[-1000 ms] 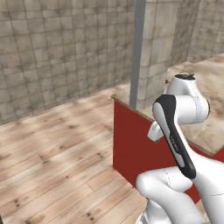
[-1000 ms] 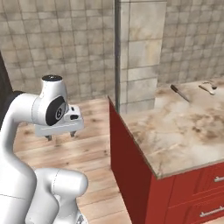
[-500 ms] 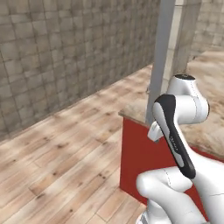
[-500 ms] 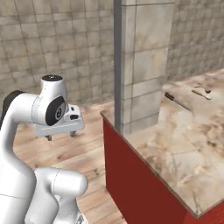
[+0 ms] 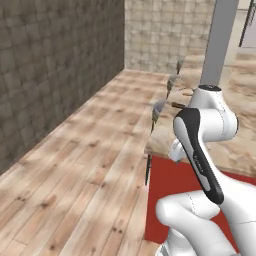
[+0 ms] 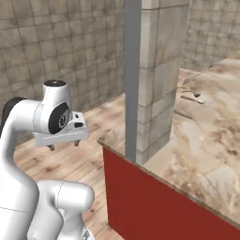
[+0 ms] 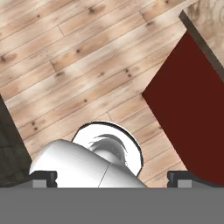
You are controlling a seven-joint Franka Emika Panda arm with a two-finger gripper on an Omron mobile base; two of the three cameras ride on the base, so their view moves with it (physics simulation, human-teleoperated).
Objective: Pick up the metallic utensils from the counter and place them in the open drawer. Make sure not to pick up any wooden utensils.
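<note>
My gripper (image 6: 63, 145) hangs open and empty over the wooden floor, left of the counter's (image 6: 206, 150) red side. In the hand view its fingertips (image 7: 43, 177) stand wide apart above the floorboards, with the counter's red side (image 7: 188, 109) at the right. Far back on the beige counter top lie small utensils. A thin dark knife (image 6: 182, 113) is nearest the pillar, and a spoon (image 6: 196, 97) with a pale bowl lies behind it. A grey curved piece (image 6: 187, 80) further back is too small to name. The open drawer is out of view.
A tall grey-edged tiled pillar (image 6: 147, 70) rises from the counter's near corner. Grey-cushioned stools (image 5: 158, 106) line the counter's side. A tiled wall (image 5: 50, 75) runs along the left, with open wooden floor (image 5: 85, 165) between it and the counter.
Both base views have swung, so the base has moved. The counter and pillar now sit further right and closer. The gripper has stayed open and empty.
</note>
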